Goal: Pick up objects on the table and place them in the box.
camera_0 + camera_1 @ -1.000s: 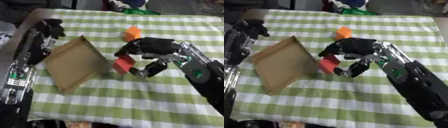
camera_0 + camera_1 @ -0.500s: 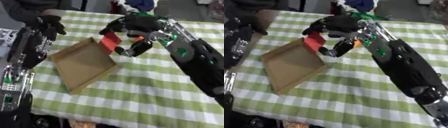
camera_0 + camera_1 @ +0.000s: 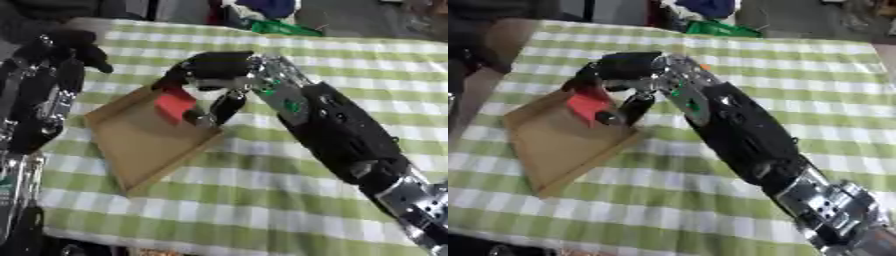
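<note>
Red block (image 3: 174, 105), unlabelled, held by right hand (image 3: 210, 75) over box (image 3: 144, 135).

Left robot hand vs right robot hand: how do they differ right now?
The right robot hand is curled round a red block; the left robot hand holds nothing, its fingers curled. The right robot hand hangs over the cardboard box; the left robot hand sits beyond the box's far left corner, off to the side. The right arm reaches diagonally across the checked tablecloth; the left arm runs along the view's left edge. Both are black.
</note>
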